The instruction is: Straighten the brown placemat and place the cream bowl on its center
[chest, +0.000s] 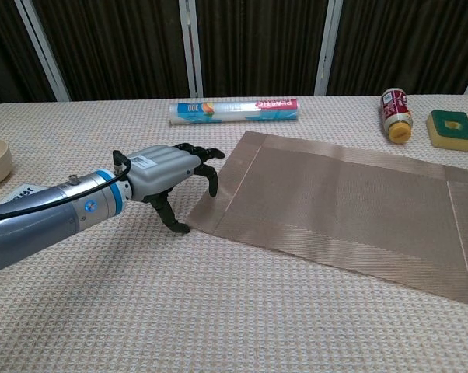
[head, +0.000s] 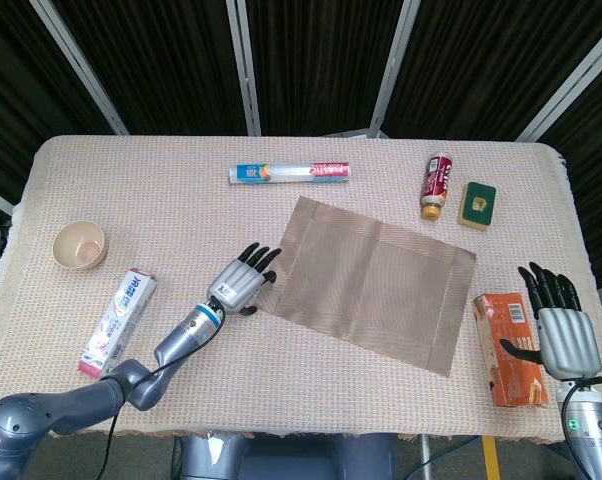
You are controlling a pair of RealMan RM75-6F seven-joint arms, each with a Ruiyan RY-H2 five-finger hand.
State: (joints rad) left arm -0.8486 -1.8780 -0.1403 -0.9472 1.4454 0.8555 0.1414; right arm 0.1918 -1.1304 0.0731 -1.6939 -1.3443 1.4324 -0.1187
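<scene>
1. The left robot hand (head: 243, 280) is hovering right at the near-left edge of the brown placemat (head: 376, 280), fingers apart and curling downward, holding nothing; whether the fingertips are touching the mat's edge I cannot tell.
2. The placemat is lying just to the right of that robot hand, skewed on the surface (head: 311, 400): its long axis is running from the robot hand's side away towards the right robot hand (head: 558, 320), tilted rather than square to the surface's edge.
3. The left robot hand is clearly the nearer one to the mat's left corner, so the straightening looks like its job.
4. Its forearm is reaching in low from the left, palm facing down, the thumb hanging beneath.
5. The right robot hand is resting well apart from the mat, fingers spread, empty, beside an orange box (head: 509, 348).
6. The cream bowl (head: 80, 244) is sitting far off to the left of the left robot hand, untouched.
</scene>
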